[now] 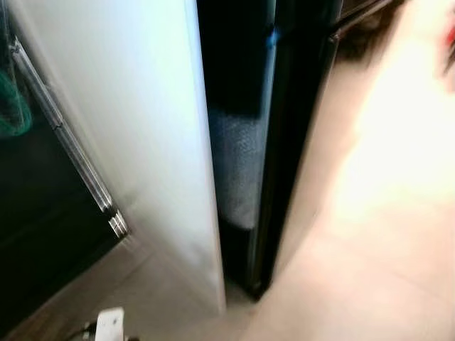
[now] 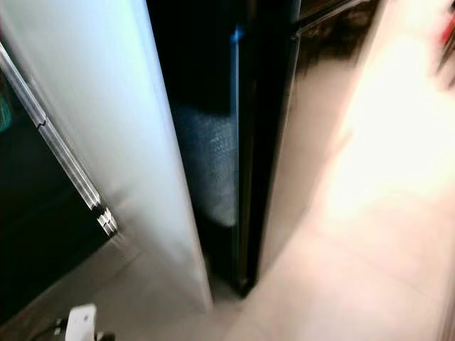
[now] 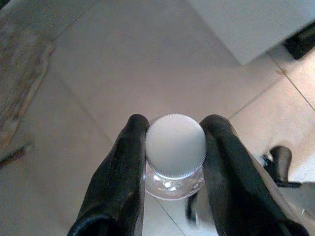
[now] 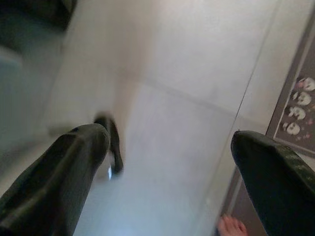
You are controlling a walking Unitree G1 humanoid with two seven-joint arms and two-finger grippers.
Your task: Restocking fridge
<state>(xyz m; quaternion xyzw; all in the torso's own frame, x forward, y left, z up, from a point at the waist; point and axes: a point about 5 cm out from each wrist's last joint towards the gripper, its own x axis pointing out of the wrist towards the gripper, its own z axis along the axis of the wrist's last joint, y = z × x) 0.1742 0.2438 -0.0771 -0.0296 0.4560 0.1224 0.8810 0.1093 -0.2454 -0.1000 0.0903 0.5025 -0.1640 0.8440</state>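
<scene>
My left hand [image 3: 173, 162] pinches bottle [image 3: 175, 153] at neck (slick, light plastic); right hand [image 4: 172, 162] wide open, empty, fridge [image 1: 142, 128] ahead.

Open fridge door [image 1: 142, 128] left of dark interior [image 1: 238, 106] — floor [image 1: 370, 270] right.

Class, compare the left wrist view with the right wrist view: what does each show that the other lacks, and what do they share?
Left wrist view alone: the left hand shut on a clear bottle with a white ribbed cap, and the white fridge door's lower corner.

Right wrist view alone: the right hand with fingers wide apart and holding nothing, a patterned mat's edge, and a person's bare toes.

Both: pale floor tiles below two black fingers.
</scene>
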